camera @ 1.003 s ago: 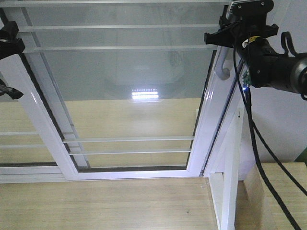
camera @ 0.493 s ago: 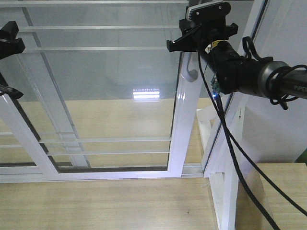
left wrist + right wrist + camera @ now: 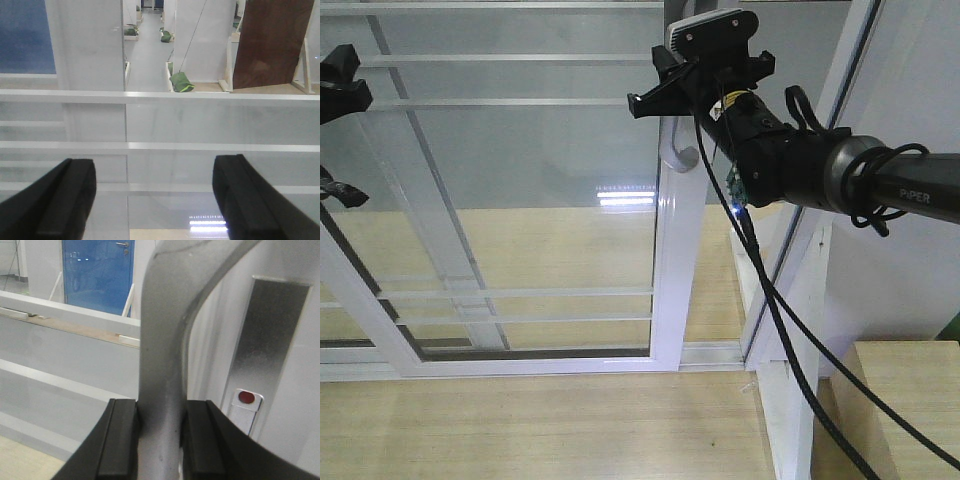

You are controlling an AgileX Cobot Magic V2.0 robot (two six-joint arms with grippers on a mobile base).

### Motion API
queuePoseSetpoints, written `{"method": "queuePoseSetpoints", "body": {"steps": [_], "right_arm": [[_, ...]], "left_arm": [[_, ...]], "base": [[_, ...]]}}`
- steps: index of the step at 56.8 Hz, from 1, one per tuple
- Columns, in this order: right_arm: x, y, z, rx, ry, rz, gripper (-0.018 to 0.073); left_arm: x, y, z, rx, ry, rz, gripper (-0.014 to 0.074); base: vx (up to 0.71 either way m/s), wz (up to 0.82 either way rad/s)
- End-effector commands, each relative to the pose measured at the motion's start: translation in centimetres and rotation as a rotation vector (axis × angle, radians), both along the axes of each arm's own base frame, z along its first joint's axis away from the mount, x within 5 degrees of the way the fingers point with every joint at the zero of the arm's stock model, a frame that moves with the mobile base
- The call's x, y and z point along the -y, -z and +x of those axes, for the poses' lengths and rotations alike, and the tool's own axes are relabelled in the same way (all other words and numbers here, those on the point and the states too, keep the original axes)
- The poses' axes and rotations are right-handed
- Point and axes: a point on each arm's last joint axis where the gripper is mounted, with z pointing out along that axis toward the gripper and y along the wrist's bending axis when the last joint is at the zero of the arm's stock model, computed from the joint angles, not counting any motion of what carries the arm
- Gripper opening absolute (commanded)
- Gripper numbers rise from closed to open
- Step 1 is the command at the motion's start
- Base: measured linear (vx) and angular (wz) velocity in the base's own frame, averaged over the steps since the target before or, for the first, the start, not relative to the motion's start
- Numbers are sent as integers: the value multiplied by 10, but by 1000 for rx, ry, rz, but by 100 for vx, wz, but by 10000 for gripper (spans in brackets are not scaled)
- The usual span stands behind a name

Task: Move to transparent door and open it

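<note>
The door (image 3: 672, 290) stands in the middle of the front view, a clear glass panel in a white frame crossed by thin white bars (image 3: 520, 101). Its handle-side stile sits well apart from the jamb (image 3: 810, 290) on the right. Through that gap the pale wood floor (image 3: 715, 285) shows beyond the track. A second glass panel with like bars overlaps the door on the left. The right gripper (image 3: 695, 85) is at the top of the stile, at the curved grey handle (image 3: 671, 158). In the right wrist view its two black pads (image 3: 120, 440) press against either side of the handle (image 3: 162, 365), so the claw is closed tight on it. Just right of the handle in that view is a metal plate (image 3: 265, 350) with a small red dot, and a blue door (image 3: 97, 272) shows through the glass. Black cables (image 3: 790, 330) hang from the right arm, down past the jamb. The left gripper (image 3: 340, 140) is at the left edge of the front view, close to the glass. In the left wrist view its fingers (image 3: 65, 200) are spread wide with nothing between them, facing the bars (image 3: 160, 146). Green bags (image 3: 181, 81) and a brown board (image 3: 270, 42) are visible through the pane.
</note>
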Motion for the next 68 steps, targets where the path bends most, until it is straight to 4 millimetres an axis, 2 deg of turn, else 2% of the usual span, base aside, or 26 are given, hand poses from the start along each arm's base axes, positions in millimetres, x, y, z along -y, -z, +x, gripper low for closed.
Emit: {"method": "queuePoseSetpoints", "body": {"steps": [1,45,58,68], "right_arm": [[-26,-42,-33,157,-150,-56,-9],[-49,-46,-54,216,-477,-25,-9],[-34,-63,-55,130,-372,-89,-6],[-17,-85,-68,45,-289,-146,-6]], "left_arm": [[1,-25,-1,133,-2,-11,585],[1,-24,-1,122,-1,-8,585],[1,-24,-1,119,-1,-9,585],[1,-23,-1,105,-1,-12,585]], "base": [[0,0],[0,0],[0,0],[0,0]]}}
